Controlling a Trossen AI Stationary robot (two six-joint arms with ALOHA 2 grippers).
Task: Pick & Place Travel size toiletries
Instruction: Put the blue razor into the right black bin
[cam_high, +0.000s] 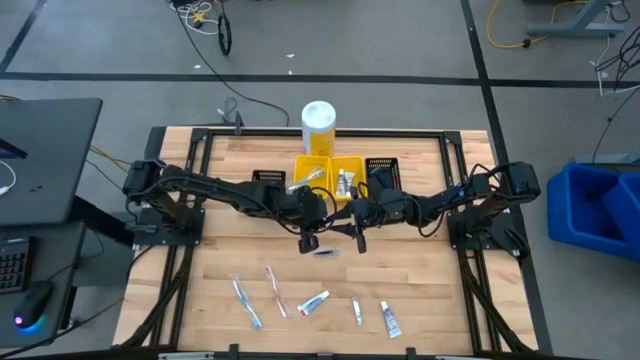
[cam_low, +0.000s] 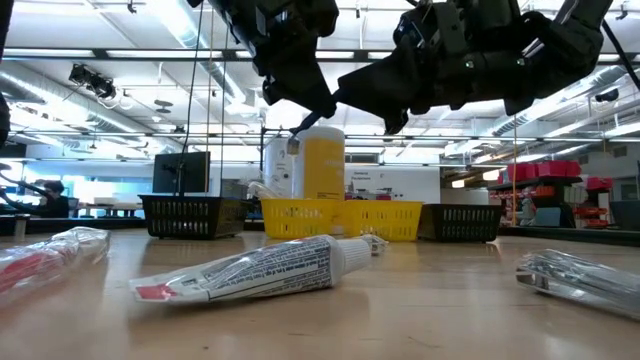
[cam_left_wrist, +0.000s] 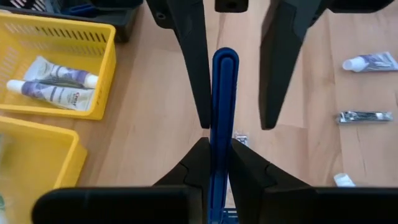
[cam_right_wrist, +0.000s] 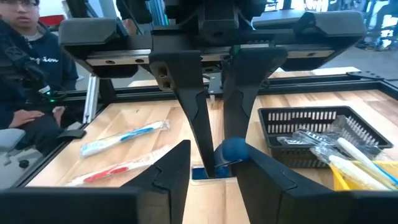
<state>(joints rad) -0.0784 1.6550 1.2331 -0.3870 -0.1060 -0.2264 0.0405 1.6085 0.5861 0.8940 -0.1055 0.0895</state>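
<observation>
A slim blue toiletry item (cam_left_wrist: 224, 93) hangs over the middle of the table, with my left gripper (cam_left_wrist: 214, 146) shut on it. My right gripper (cam_left_wrist: 235, 126) faces it from the table's right, open, one finger on each side of the item's free end (cam_right_wrist: 234, 149). In the high view the two grippers (cam_high: 308, 238) (cam_high: 358, 235) meet just in front of the yellow bins (cam_high: 330, 172). Two toothbrushes (cam_high: 258, 295) and several small tubes (cam_high: 313, 302) lie flat near the table's near edge. A wrapped toothpaste tube (cam_low: 250, 272) lies in the foreground of the low view. My left gripper pinches the blue item's two long sides (cam_left_wrist: 219, 163) between its two fingers. The fingers slant down from the table's left, and the item runs on ahead along them. It is clear of the table. My right gripper has one finger (cam_left_wrist: 200, 106) close along the item's side; I cannot tell whether it touches. The other finger (cam_left_wrist: 273, 93) stands apart from it.
Black bins (cam_high: 268, 180) (cam_high: 383, 172) flank the yellow ones, one of which holds two tubes (cam_left_wrist: 56, 84). A tall white-and-yellow container (cam_high: 318, 125) stands behind. A silvery clipper (cam_left_wrist: 364, 116) and a tube (cam_left_wrist: 370, 62) lie on the wood. A person (cam_right_wrist: 25, 56) sits beyond the table.
</observation>
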